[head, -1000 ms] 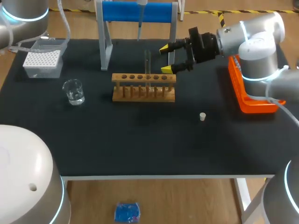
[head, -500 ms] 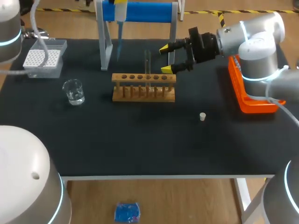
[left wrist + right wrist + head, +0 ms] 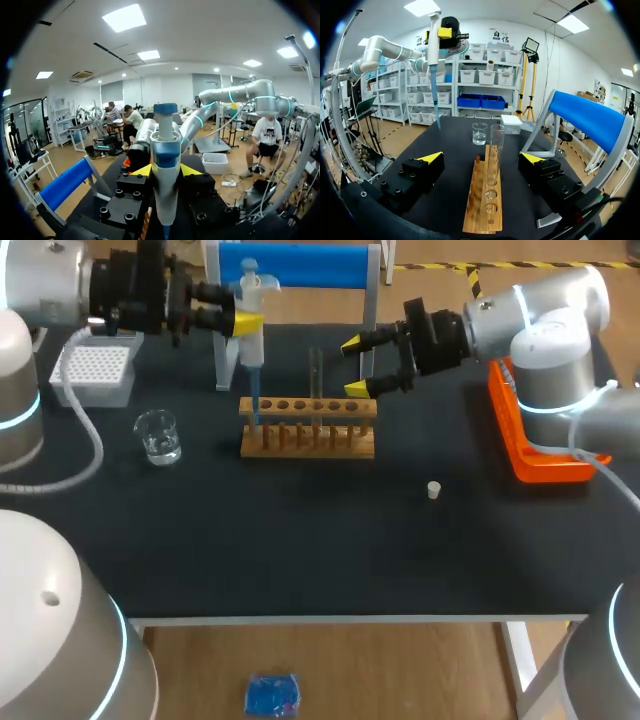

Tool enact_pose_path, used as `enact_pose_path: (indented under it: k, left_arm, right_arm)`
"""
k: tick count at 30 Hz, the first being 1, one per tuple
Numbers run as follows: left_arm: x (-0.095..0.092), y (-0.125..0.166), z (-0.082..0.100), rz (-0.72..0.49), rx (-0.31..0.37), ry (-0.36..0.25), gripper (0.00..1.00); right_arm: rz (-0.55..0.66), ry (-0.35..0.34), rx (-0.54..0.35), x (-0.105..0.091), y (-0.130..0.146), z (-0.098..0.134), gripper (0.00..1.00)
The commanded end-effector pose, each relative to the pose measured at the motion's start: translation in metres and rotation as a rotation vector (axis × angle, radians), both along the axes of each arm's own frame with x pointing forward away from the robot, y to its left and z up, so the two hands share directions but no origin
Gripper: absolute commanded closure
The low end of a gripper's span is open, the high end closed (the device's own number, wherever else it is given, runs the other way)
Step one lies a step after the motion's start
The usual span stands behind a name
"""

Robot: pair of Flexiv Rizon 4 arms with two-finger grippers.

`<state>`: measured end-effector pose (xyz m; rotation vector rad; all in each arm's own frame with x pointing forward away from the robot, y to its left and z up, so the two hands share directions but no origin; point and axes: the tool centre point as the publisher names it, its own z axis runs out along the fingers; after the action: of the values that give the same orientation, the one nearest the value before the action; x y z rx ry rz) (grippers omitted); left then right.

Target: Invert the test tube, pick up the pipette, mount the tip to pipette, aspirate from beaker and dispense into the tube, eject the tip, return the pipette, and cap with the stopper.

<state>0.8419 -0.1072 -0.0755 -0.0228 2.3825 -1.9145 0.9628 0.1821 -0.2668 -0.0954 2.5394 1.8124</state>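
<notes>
In the head view the left hand (image 3: 248, 323) is pinched on the pipette (image 3: 251, 310), which hangs upright with its blue tip (image 3: 255, 405) near the left end of the wooden rack (image 3: 308, 427). The test tube (image 3: 316, 375) stands upright in a hole toward the rack's middle, the beaker (image 3: 157, 435) sits apart to the rack's left with liquid in it, and the stopper (image 3: 433, 490) lies alone on the table (image 3: 300, 540). The right hand (image 3: 357, 367) hangs spread just beside the tube, touching nothing. The step looks like carrying liquid between beaker and tube, though I cannot tell whether the tip is already charged. In the left wrist view the pipette (image 3: 165, 165) fills the middle, clamped between the yellow fingers of the left hand (image 3: 166, 171). The tube does not show here and only a bit of the rack does, so this view cannot guide the aim. In the right wrist view the tube (image 3: 495, 147) rises from the rack (image 3: 482, 205) ahead of the right hand (image 3: 482, 157), in line with the gap between its wide-open fingers. The pipette (image 3: 434, 45) hangs beyond, off to one side of the rack, and the beaker (image 3: 479, 134) stands past the rack's far end. To do the step well, I judge: keep the pipette plumb, bring the tip square over the narrow mouth, lower it inside without knocking the rim, press slowly, and let the right hand steady the tube only if it leans
</notes>
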Motion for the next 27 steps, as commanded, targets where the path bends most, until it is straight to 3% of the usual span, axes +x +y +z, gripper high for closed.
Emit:
enact_pose_path:
  k: [1, 18, 27]
  left_arm:
    - [0.0, -0.012, -0.014, 0.002, -0.047, -0.008, 1.0]
    - [0.002, -0.055, -0.027, -0.035, -0.053, 0.0, 1.0]
    - [-0.001, -0.061, -0.026, 0.049, -0.051, -0.013, 1.0]
  right_arm:
    - [0.001, 0.0, 0.0, 0.0, 0.0, 0.0, 0.0]
    - [0.001, 0.0, 0.0, 0.0, 0.0, 0.0, 0.0]
    - [0.001, 0.0, 0.0, 0.0, 0.0, 0.0, 0.0]
